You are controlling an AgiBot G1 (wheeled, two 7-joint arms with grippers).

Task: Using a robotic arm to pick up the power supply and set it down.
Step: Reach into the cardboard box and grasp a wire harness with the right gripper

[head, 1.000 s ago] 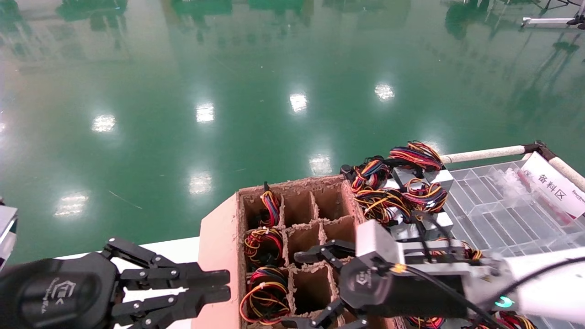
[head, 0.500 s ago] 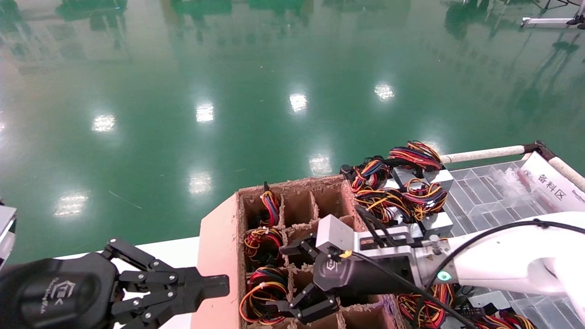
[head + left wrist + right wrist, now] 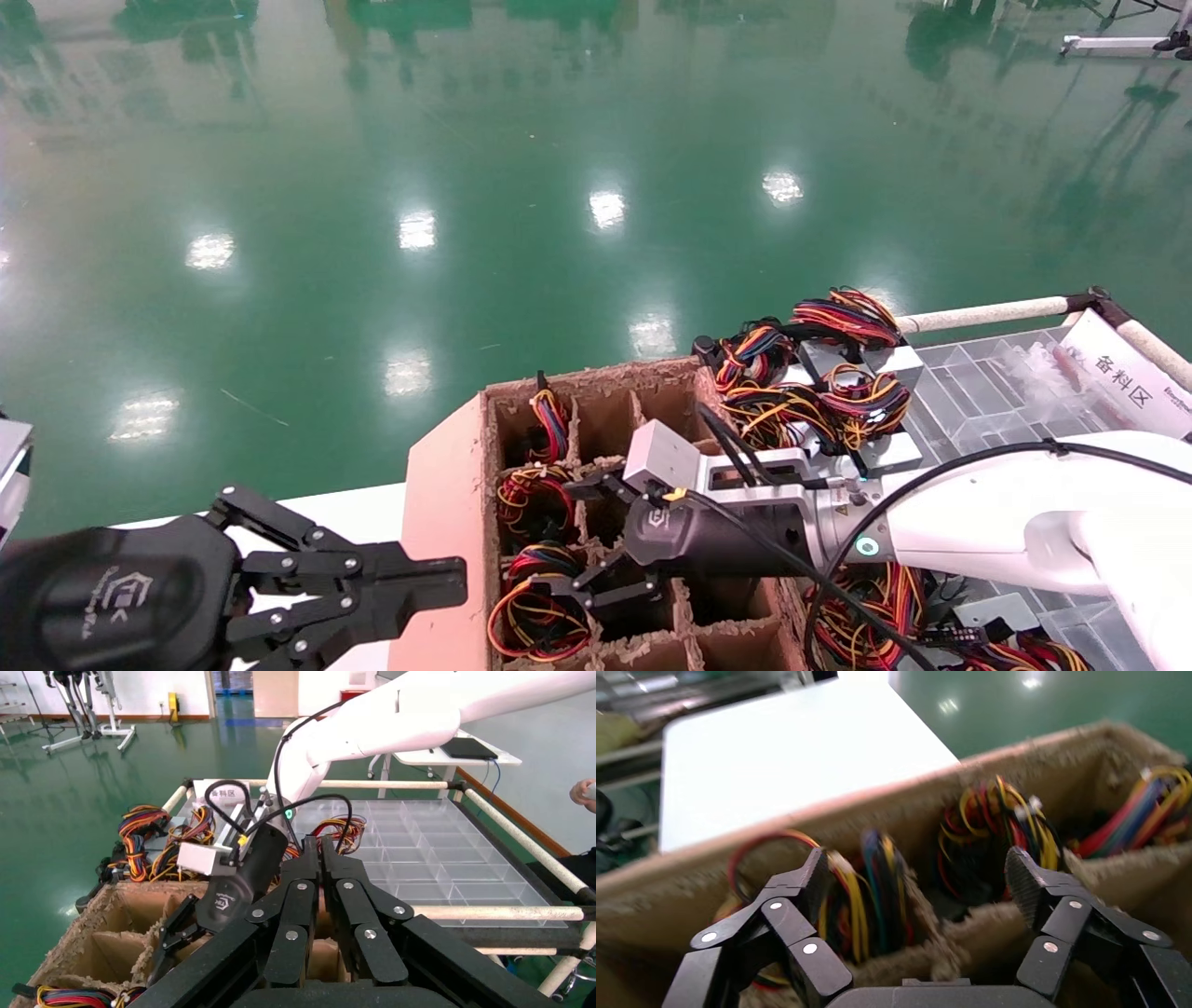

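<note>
Rightward, white sign [image 3: 1131, 377] reads "备料区"; right pincer [image 3: 579, 540] gapes.

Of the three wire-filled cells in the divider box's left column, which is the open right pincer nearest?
The nearest-row cell's power supply, closest to the robot: the right pincer hovers beside its wire loop; the other two sit farther back.

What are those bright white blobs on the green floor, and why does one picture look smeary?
Head view: the blobs are ceiling lights mirrored in the glossy green floor. Right wrist view: the cardboard divider box and wire bundles look soft and smeared, while the open right gripper close to the lens is sharper. Left wrist view: evenly lit and crisp around the shut left gripper.
</note>
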